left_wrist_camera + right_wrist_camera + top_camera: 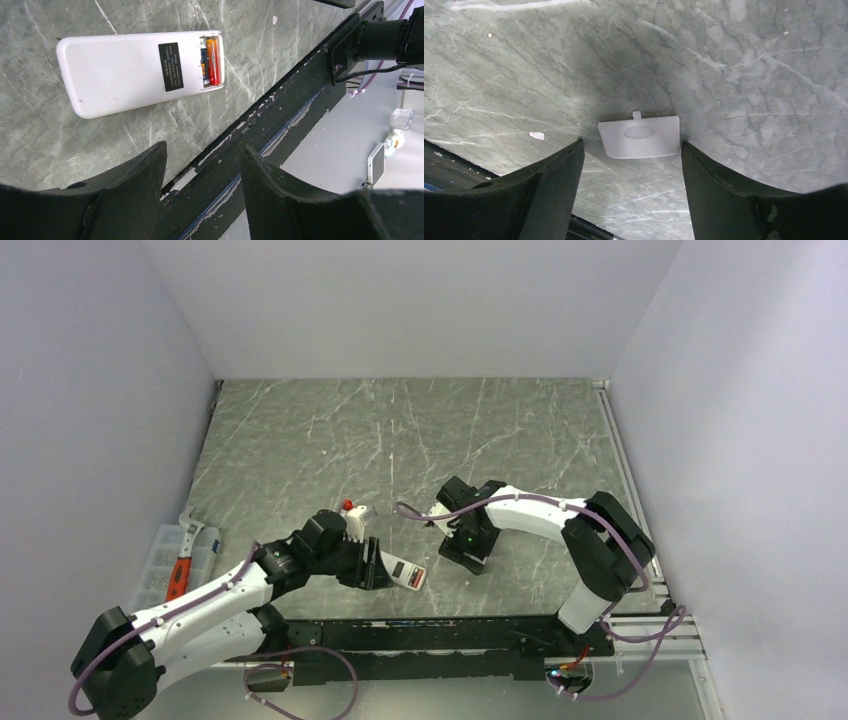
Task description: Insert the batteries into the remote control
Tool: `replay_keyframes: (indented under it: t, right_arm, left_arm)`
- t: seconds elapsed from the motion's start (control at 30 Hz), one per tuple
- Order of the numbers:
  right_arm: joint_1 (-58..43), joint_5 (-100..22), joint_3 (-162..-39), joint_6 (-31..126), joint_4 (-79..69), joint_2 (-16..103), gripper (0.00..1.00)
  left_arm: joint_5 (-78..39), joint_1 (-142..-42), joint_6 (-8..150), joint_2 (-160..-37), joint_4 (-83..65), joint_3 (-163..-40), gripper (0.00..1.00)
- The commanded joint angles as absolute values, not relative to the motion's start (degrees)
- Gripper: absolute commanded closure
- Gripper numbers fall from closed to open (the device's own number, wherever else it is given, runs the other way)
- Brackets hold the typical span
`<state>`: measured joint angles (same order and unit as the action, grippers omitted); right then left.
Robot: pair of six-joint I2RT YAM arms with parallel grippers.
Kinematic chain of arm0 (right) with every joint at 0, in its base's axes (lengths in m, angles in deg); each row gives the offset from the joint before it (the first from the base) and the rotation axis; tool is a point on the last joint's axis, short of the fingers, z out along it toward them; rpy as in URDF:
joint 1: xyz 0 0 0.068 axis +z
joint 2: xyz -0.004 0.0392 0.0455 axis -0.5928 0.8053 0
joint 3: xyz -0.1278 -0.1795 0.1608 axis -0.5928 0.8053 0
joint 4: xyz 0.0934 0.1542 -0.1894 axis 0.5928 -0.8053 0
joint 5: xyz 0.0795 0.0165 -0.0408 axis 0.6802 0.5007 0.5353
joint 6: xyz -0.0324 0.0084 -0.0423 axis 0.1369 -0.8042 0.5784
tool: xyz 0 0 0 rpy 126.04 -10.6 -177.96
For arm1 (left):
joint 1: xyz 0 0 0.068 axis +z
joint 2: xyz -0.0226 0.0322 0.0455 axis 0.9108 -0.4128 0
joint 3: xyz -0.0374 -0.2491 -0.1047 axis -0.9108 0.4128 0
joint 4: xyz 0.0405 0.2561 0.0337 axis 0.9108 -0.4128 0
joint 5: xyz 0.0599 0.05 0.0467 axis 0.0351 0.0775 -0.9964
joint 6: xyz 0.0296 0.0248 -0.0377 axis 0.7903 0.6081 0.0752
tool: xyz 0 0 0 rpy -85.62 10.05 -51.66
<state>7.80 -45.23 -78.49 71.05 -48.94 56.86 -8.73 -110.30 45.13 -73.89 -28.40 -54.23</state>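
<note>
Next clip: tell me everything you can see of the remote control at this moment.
The remote control is a flat, white handset with rounded corners that looks like plastic. It lies back-up on the marble table near its front edge. A black label sits across the back. The battery compartment at one end is uncovered, with an orange battery seated inside; something blue beside it is unclear. Only the table touches it; the left fingers stand apart from it, open.
</note>
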Motion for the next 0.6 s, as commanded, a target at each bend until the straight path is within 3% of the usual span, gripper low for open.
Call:
replay_keyframes:
  t: [0.0, 0.2, 0.33, 0.57]
  right_arm:
    - [7.5, -45.5, -79.1, 72.0, -47.8, 57.9, 0.28]
    - [7.5, -45.5, -79.0, 72.1, -47.8, 57.2, 0.36]
    - [7.5, -45.3, -79.1, 72.0, -47.8, 56.6, 0.51]
    - [7.5, -43.6, -79.4, 71.7, -47.5, 53.4, 0.65]
  left_arm:
    - [-8.8, -110.5, 45.9, -74.3, -27.3, -56.5, 0.39]
    - [-8.7, -110.5, 45.8, -75.0, -27.2, -56.7, 0.39]
    - [-8.9, -110.5, 45.5, -74.3, -27.5, -56.7, 0.39]
    - [-9.2, -110.4, 44.9, -72.7, -29.1, -57.4, 0.39]
